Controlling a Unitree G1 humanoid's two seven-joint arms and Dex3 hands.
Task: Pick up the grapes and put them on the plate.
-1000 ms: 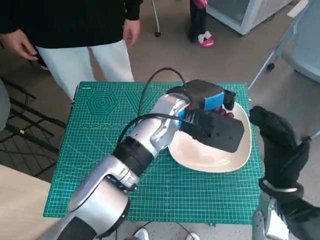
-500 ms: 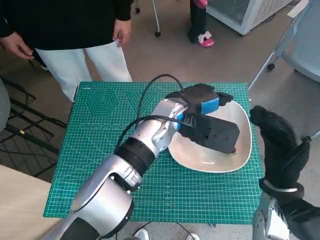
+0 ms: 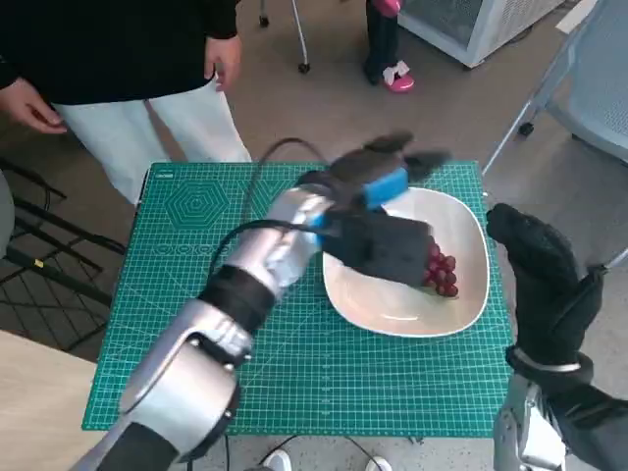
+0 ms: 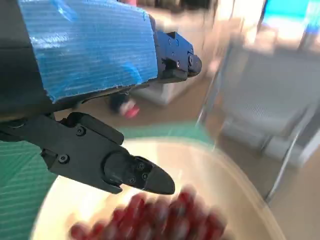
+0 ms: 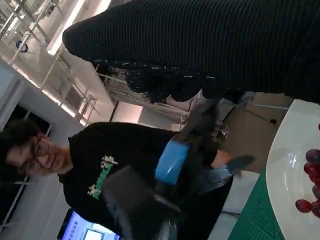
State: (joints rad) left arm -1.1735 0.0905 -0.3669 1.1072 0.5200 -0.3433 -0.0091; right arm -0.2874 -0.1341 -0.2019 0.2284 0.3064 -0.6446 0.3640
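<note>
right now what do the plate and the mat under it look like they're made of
The plate looks like glazed ceramic or maybe melamine: cream, smooth, with soft glossy highlights; the look alone cannot settle which. The mat looks like a matte rubbery or vinyl cutting mat: flat green with printed pale grid lines and hexagon patterns. The grapes lying on the plate show shiny dark red skins.

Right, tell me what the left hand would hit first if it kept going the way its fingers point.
Probably nothing nearby: the left hand is above the plate, its fingers aimed past the grapes toward the far rim and the chair. Motion blur leaves depth unclear.
</note>
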